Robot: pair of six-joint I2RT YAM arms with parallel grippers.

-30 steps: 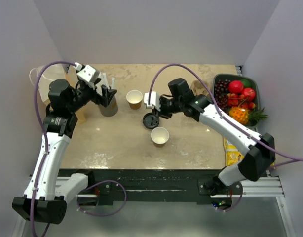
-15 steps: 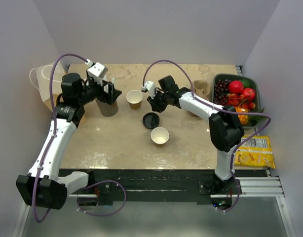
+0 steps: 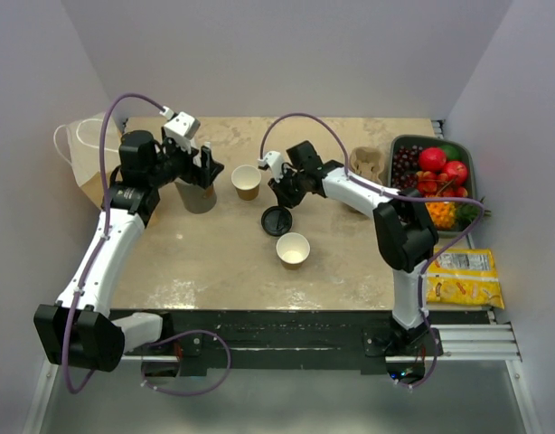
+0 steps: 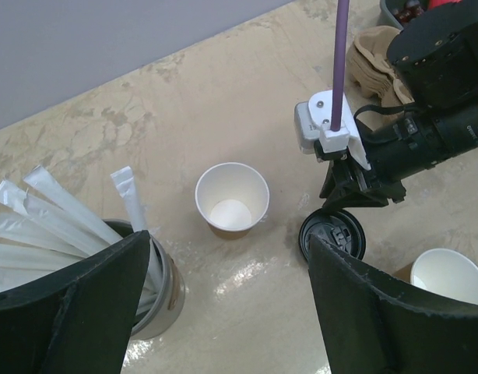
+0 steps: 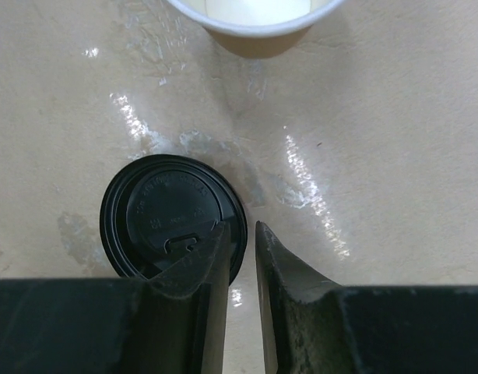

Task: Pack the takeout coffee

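— Where was the round black lid (image 3: 276,220)?
— Mid-way across the desk (image 3: 350,262); the right pincer (image 5: 243,226) hung over its edge, barely parted. Beyond, the left pincer (image 3: 207,168) gaped wide by a grey cup of white straws (image 3: 198,194).

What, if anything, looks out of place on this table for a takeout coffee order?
The black lid lies flat on the table by itself, between the far open cup and the near open cup, capping neither. Both cups stand upright with bare white insides showing.
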